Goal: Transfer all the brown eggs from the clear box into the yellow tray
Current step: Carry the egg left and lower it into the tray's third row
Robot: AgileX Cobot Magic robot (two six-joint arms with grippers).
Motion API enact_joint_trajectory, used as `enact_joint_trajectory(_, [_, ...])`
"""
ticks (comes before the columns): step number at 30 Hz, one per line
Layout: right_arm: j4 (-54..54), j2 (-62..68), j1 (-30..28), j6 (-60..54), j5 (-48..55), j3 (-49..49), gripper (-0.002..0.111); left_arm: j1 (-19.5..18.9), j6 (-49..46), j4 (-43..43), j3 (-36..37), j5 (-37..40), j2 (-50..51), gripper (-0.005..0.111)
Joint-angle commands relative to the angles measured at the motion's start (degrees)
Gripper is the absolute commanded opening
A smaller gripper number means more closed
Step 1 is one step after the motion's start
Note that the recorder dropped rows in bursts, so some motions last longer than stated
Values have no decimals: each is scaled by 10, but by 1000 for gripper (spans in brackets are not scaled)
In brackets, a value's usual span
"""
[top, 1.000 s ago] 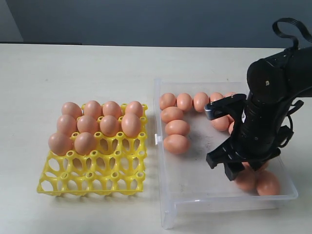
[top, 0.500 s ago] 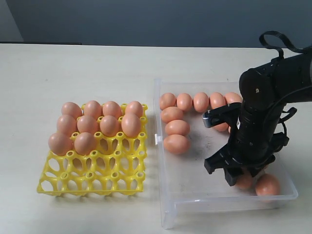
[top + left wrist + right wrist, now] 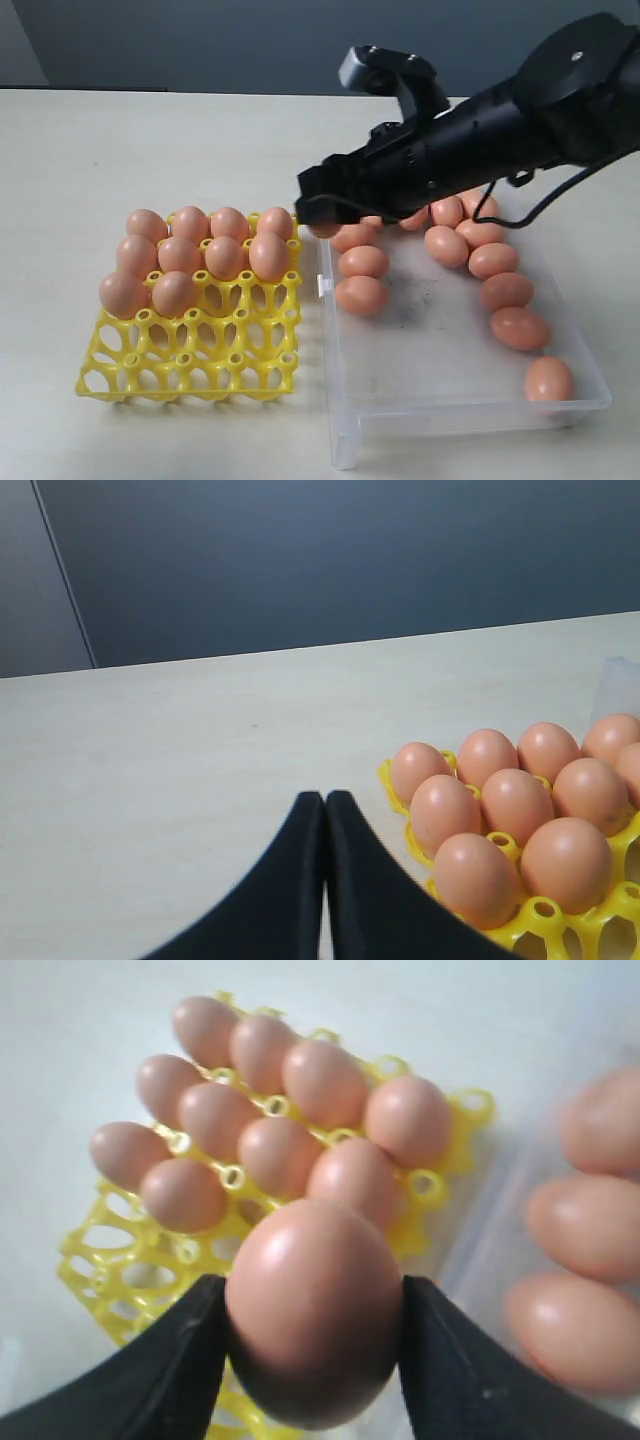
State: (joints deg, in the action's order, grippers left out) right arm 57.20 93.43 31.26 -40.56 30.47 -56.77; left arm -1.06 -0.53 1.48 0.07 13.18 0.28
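On the left side of the pale table [image 3: 120, 130], the left gripper [image 3: 324, 800] has its two black fingers pressed together, with the yellow tray [image 3: 190, 365] close by in its wrist view. Ten brown eggs [image 3: 225, 258] sit in the far rows of this tray. Between the tray and the clear box [image 3: 440, 350], the right gripper [image 3: 318, 214] hangs above the box's left wall, clamped on one held egg [image 3: 315, 1310]. Further right, other eggs lie on the box floor: three in a column near the left wall, and a curved line toward the near right corner.
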Motion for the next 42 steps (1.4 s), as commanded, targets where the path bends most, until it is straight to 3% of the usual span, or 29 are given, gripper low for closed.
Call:
enact_joint_trajectory(1, [215, 65, 51, -217, -17, 0, -1, 6, 1, -1, -1, -3, -3, 0])
enact_joint_trajectory(4, [341, 101, 79, -356, -15, -1, -1, 6, 1, -1, -1, -3, -3, 0])
enact_joint_trajectory(7, [419, 129, 92, -427, -8, -1, -1, 6, 1, -1, -1, -3, -3, 0])
enact_joint_trajectory(21, [427, 201, 95, -469, -19, -42, -1, 6, 1, -1, -1, -3, -3, 0])
enact_joint_trajectory(25, [427, 201, 95, -478, -21, -47, 33, 6, 1, -1, -1, -3, -3, 0])
enact_joint_trajectory(28, [422, 201, 95, -479, -19, -47, 47, 6, 1, -1, -1, -3, -3, 0])
enact_joint_trajectory(37, [409, 201, 95, -479, -20, -47, 46, 6, 1, -1, -1, -3, -3, 0])
enact_joint_trajectory(42, [402, 201, 95, -479, -23, -47, 54, 6, 1, -1, -1, -3, -3, 0])
